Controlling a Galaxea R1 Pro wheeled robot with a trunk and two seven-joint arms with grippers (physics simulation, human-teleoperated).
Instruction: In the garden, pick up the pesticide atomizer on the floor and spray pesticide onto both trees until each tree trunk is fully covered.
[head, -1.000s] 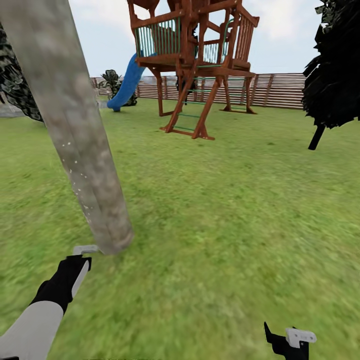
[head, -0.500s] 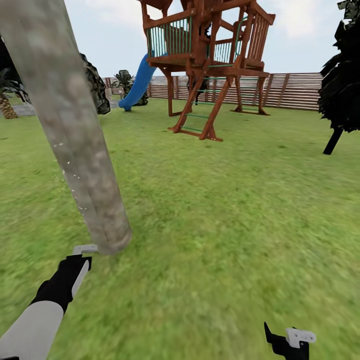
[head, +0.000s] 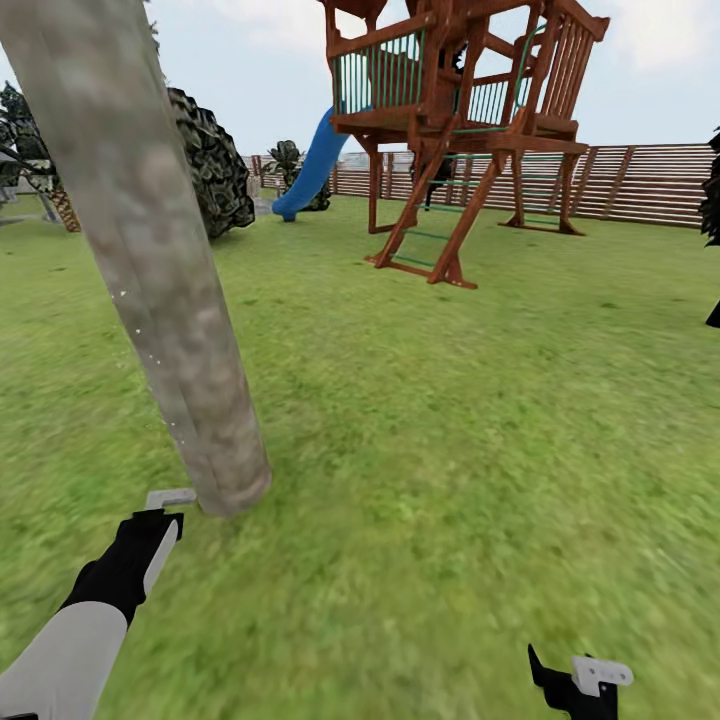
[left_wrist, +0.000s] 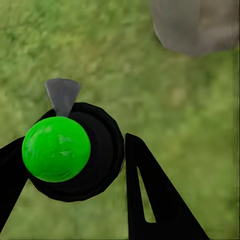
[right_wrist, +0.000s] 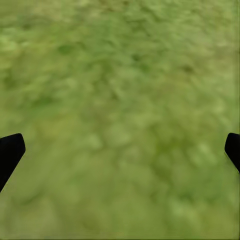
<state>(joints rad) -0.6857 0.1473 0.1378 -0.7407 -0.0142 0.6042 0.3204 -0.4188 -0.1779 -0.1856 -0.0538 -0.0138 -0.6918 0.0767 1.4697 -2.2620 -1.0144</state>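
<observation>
Lawn (head: 450, 420), fence behind | view swung left since a second ago – tree trunk (head: 150, 260) stays close | left gripper (left_wrist: 75, 165) clamps pesticide atomizer (left_wrist: 56, 148), nozzle by trunk base | right gripper (right_wrist: 120, 150) spread, empty – spraying continues

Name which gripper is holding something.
The left gripper: its fingers flank the green-topped pesticide atomizer. The right gripper is spread wide over bare grass.
</observation>
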